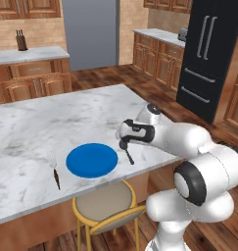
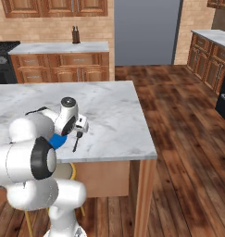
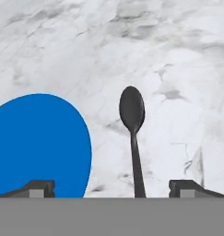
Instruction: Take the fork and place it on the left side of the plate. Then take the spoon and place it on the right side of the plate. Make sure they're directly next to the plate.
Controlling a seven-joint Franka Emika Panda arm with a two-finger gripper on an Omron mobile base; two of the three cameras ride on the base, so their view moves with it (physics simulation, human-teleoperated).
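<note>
The blue plate (image 1: 92, 160) lies near the front edge of the marble island. The fork (image 1: 54, 169), with pale tines and a brown handle, lies just left of the plate. The black spoon (image 1: 126, 151) lies on the marble just right of the plate, a narrow strip of marble between them. My gripper (image 1: 123, 141) hovers directly over the spoon, open and holding nothing. In the hand view the spoon (image 3: 133, 133) lies flat between my spread fingertips (image 3: 187, 188), bowl pointing away, with the plate (image 3: 35, 143) at the left. The right base view shows the gripper (image 2: 79, 131) above the spoon (image 2: 76, 142).
The marble island (image 1: 37, 122) has bare surface behind the plate. A tan round stool (image 1: 103, 201) stands under its front edge. Wooden cabinets with a knife block (image 1: 21, 40) line the back wall. A black fridge (image 1: 208, 54) stands at the right.
</note>
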